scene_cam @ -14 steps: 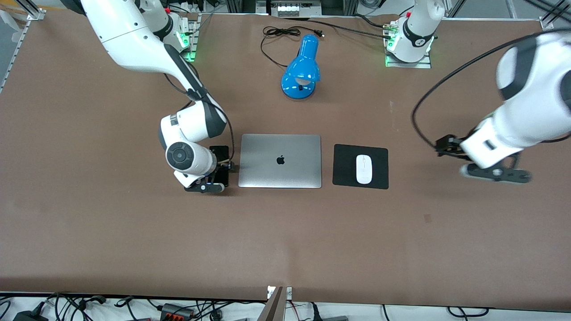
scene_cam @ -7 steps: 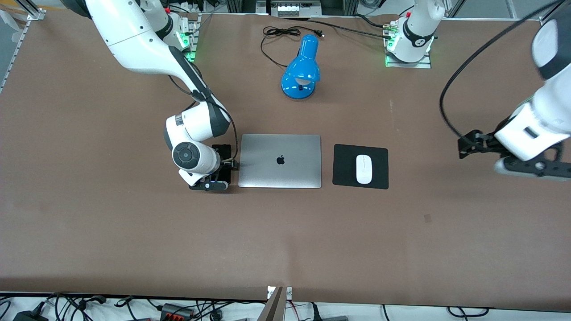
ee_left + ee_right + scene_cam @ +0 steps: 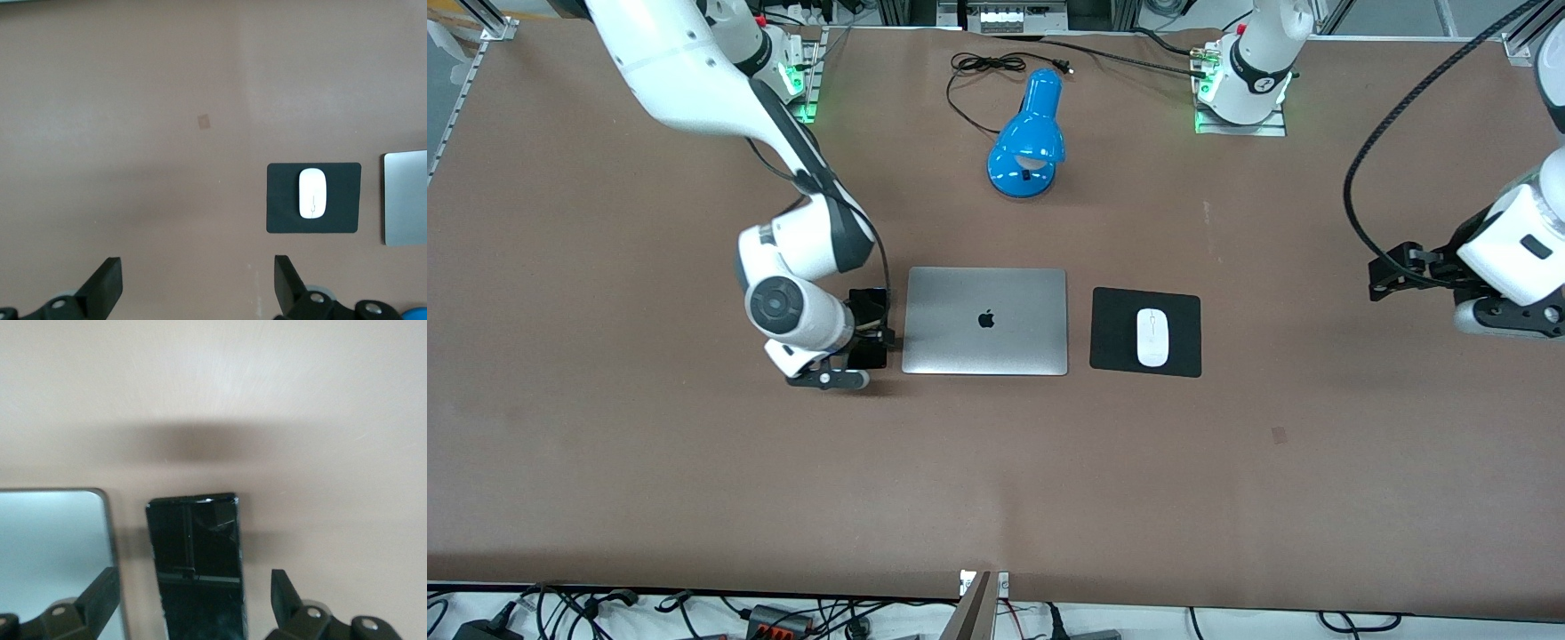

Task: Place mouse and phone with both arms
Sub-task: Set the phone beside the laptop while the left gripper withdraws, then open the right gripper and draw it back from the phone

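Note:
The white mouse (image 3: 1152, 337) lies on the black mouse pad (image 3: 1112, 333) beside the closed silver laptop (image 3: 985, 320), toward the left arm's end. It also shows in the left wrist view (image 3: 312, 193). The black phone (image 3: 869, 331) lies flat on the table beside the laptop, toward the right arm's end. My right gripper (image 3: 869, 318) is open over it, and in the right wrist view the phone (image 3: 197, 547) lies between the spread fingers (image 3: 285, 595). My left gripper (image 3: 1385, 272) is open and empty over bare table at the left arm's end; its own view shows it (image 3: 197, 288) the same.
A blue desk lamp (image 3: 1030, 133) with a black cord lies between the two arm bases. The laptop's edge shows in the right wrist view (image 3: 53, 553) close beside the phone. Cables hang at the table's near edge.
My left arm has swung away from the mouse pad toward the left arm's end of the table. My right gripper has shifted a little over the phone. Phone and mouse have not moved.

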